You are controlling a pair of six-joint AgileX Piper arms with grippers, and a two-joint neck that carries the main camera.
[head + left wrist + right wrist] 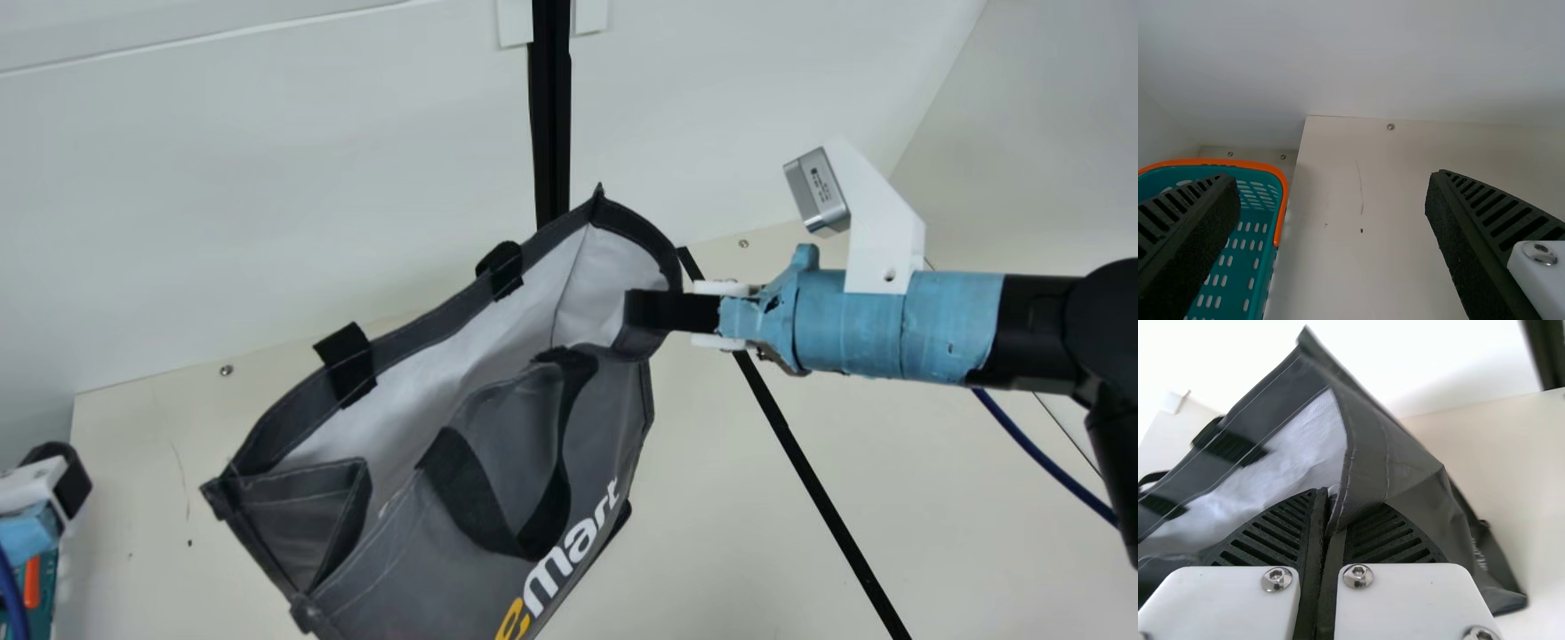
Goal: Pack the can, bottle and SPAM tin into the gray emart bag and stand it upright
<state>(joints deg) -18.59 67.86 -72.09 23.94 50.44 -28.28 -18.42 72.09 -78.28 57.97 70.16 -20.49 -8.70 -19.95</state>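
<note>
White walls back the counter in the main view, the right end effector gripping the tilted gray bag by its rim. Left wrist view: left end effector apart, near a basket; right wrist view: rim pinched between fingers

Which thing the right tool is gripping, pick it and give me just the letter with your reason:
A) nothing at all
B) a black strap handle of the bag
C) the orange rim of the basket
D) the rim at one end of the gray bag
D: the right tool is closed on the gray bag's rim, whose edge runs in between its two fingers.
</note>
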